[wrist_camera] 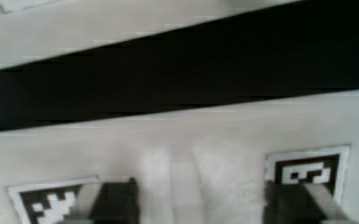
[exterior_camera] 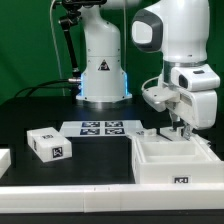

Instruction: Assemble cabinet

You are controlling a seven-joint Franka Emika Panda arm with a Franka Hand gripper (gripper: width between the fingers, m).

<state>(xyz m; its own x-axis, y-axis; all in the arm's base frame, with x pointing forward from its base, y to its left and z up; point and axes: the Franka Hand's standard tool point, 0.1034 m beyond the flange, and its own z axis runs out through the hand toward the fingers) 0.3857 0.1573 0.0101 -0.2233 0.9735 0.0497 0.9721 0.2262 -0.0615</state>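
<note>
- Cabinet (exterior_camera: 172, 162) sits nearest; the tags (wrist_camera: 311, 170) of a separate flat white panel are half cut off in the wrist view.
- My gripper (exterior_camera: 180, 127) is spread around the panel's raised handle; fingers (wrist_camera: 108, 201) blurred, contact unclear.
- Black table (exterior_camera: 85, 172) carries the marker board (exterior_camera: 100, 128).

A black tabletop (exterior_camera: 40, 115) spreads under even, soft light, with a green screen (exterior_camera: 25, 30) behind it and a white strip (exterior_camera: 70, 203) along its near edge.

Blurred and edge-cropped in the wrist view: two square black-and-white tags (wrist_camera: 60, 203). Well apart from the large white plastic cabinet (exterior_camera: 170, 172), cut by the exterior view's left edge: a white block (exterior_camera: 4, 160).
</note>
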